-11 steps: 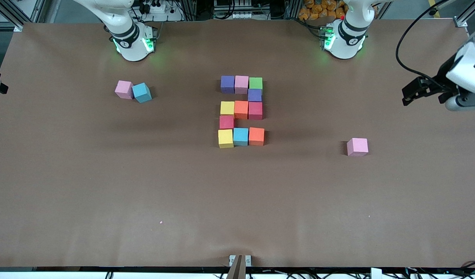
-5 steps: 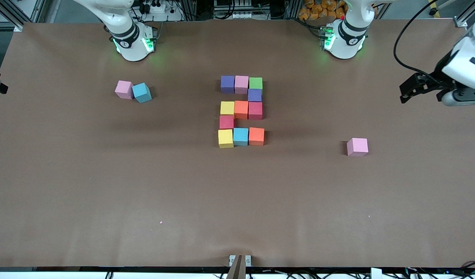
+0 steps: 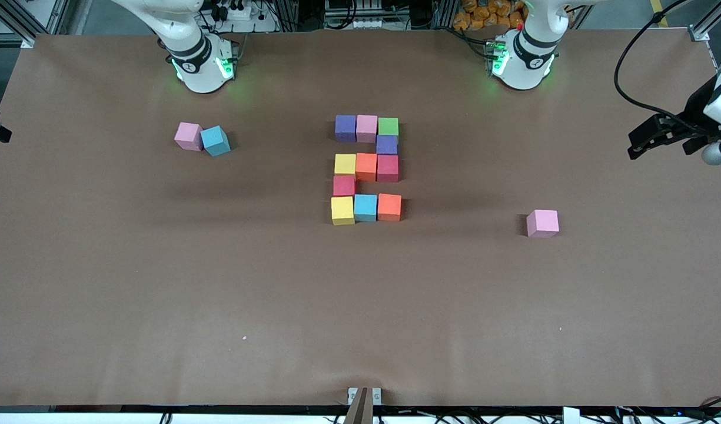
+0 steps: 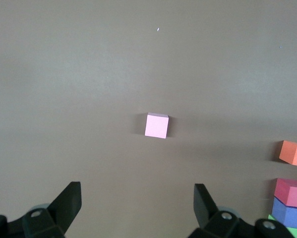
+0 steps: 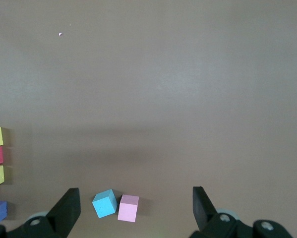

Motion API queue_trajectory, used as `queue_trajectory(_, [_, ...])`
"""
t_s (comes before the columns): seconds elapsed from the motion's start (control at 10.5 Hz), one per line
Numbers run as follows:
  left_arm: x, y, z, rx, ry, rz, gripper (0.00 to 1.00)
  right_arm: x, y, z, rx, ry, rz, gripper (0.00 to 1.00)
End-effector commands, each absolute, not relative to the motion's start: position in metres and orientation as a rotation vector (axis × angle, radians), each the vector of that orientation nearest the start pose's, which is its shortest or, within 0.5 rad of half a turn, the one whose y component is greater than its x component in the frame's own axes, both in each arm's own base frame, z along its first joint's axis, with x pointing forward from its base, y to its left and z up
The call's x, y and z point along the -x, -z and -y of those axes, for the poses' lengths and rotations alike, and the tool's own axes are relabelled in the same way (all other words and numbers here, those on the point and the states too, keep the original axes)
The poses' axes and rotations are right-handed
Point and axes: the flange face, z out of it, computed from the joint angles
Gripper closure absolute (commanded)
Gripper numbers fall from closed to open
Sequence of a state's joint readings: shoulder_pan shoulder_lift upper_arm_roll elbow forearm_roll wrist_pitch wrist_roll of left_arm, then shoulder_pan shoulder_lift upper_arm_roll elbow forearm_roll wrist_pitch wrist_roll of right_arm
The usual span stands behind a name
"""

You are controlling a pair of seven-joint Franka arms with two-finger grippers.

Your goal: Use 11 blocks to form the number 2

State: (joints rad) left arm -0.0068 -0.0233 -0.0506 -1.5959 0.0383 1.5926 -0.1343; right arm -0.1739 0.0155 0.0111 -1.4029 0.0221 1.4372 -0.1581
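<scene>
1. Eleven blocks [image 3: 366,167] form the number 2 [image 3: 366,186] mid-worktop [image 3: 160,282].
2. Only the front view shows the whole digit; the wrist views catch its edges.
3. Left gripper [image 4: 137,201], released, hovers above a lone pink cube [image 4: 156,125] at the digit's 4 o'clock.
4. Right gripper [image 5: 137,204], released, hovers above a pink-and-blue pair [image 5: 115,205].

Front view: high, facing both bases across the tabletop [image 3: 160,282]. Wrist views: high, looking down; each shares the number 2 [image 3: 366,169].
</scene>
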Motion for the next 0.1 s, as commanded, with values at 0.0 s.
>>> queue_trajectory(0.0, [-0.5507, -0.6335, 0.0292, 3.129, 0.023, 0.079, 0.0, -0.5345, -0.6879, 0.0892, 3.122, 0.037, -0.013, 0.0])
